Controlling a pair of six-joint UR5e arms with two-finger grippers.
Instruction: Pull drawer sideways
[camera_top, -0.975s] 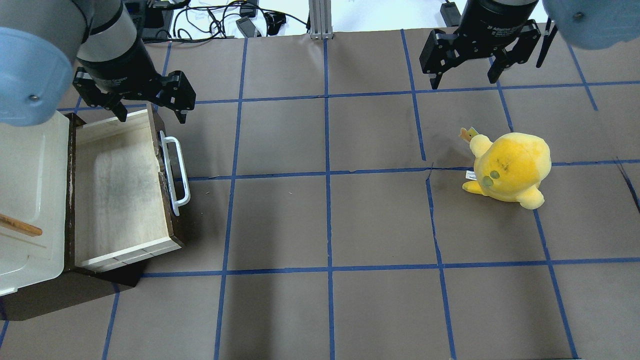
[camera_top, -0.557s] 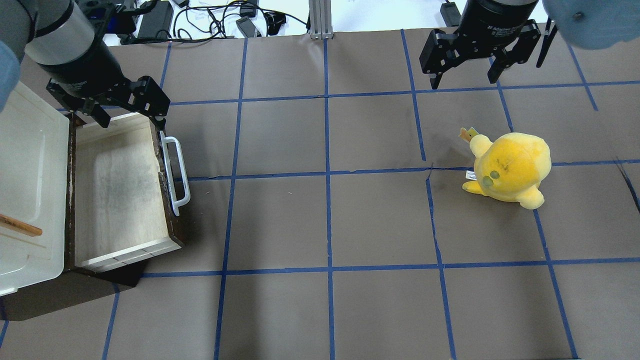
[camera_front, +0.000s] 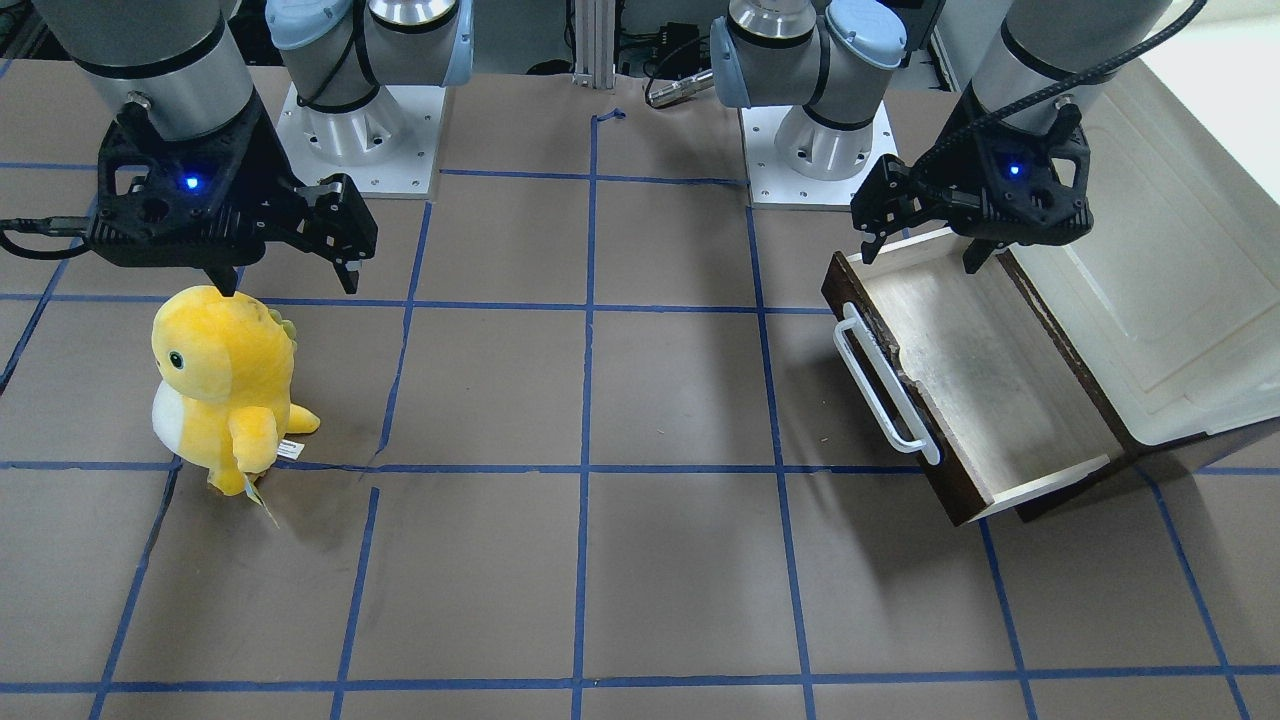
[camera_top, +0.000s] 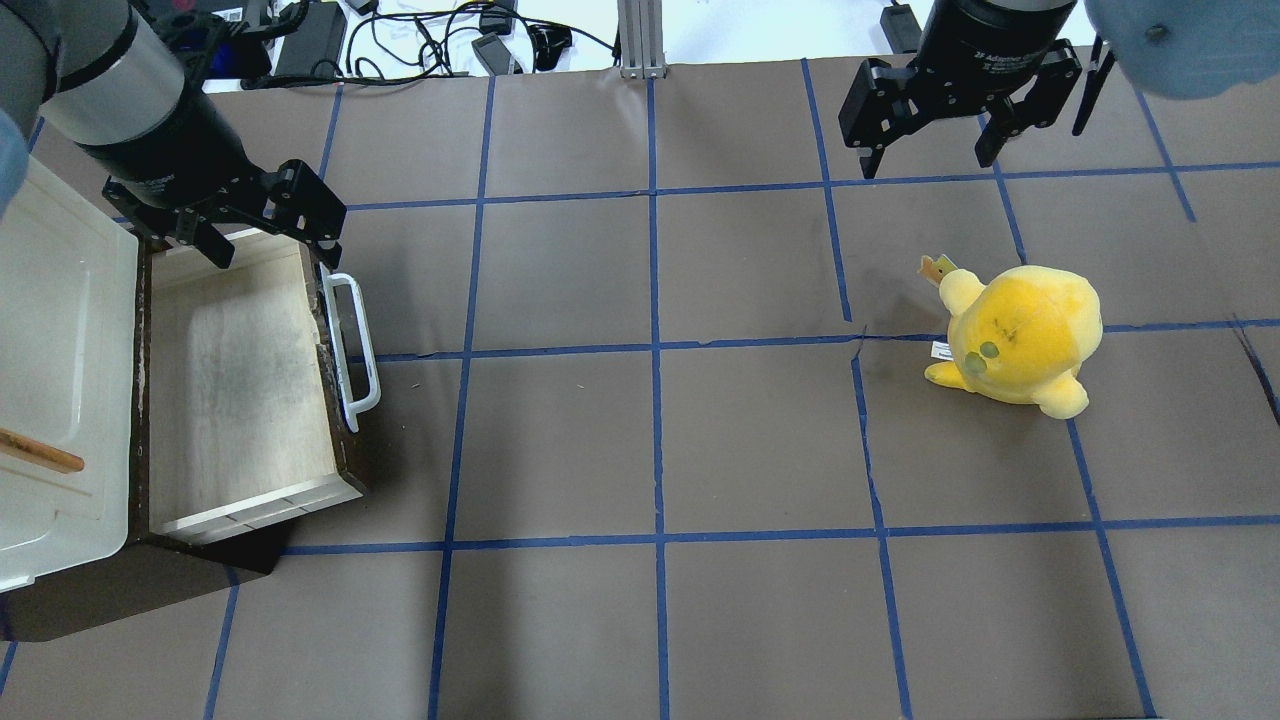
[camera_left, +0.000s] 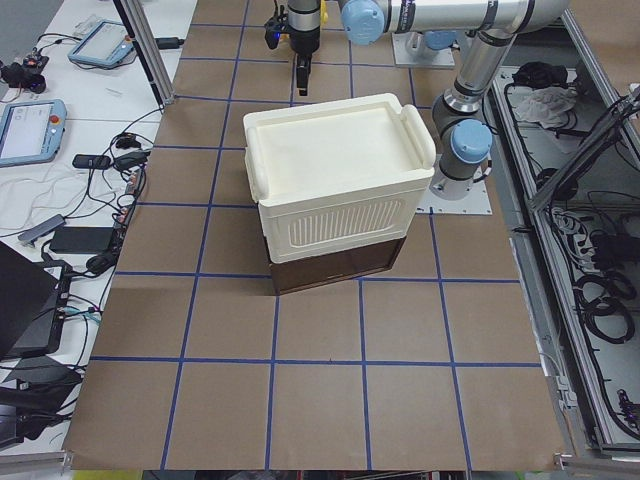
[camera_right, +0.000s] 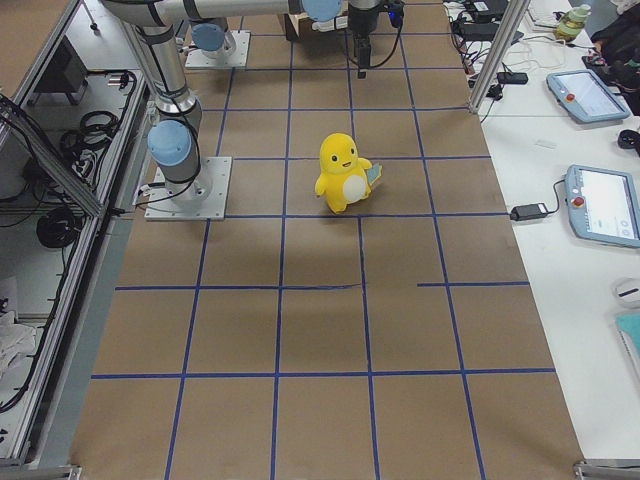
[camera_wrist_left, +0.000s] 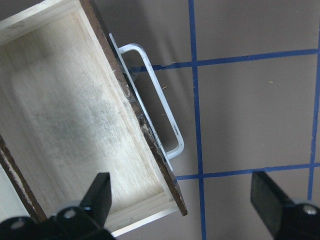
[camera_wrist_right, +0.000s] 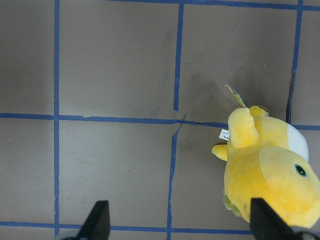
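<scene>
The drawer (camera_top: 240, 390) stands pulled out of the cream cabinet (camera_top: 60, 350), with a dark brown front, pale wood inside and a white bar handle (camera_top: 350, 345). It also shows in the front view (camera_front: 985, 380) and the left wrist view (camera_wrist_left: 75, 125). My left gripper (camera_top: 272, 245) is open and empty. It hovers over the drawer's end at the top of the overhead view, apart from the handle (camera_front: 885, 385). My right gripper (camera_top: 928, 163) is open and empty, well away from the drawer, above and behind a yellow plush toy (camera_top: 1020, 340).
The cabinet's cream top panel carries a small wooden handle (camera_top: 40, 452). The plush toy (camera_front: 220, 380) stands on the brown paper with blue tape lines, on my right side. Cables lie beyond the table's edge at the top of the overhead view (camera_top: 420, 40).
My left gripper has moved left along the drawer's top end, away from the handle side, and stays open. The drawer, the plush toy and the right arm have not moved.
</scene>
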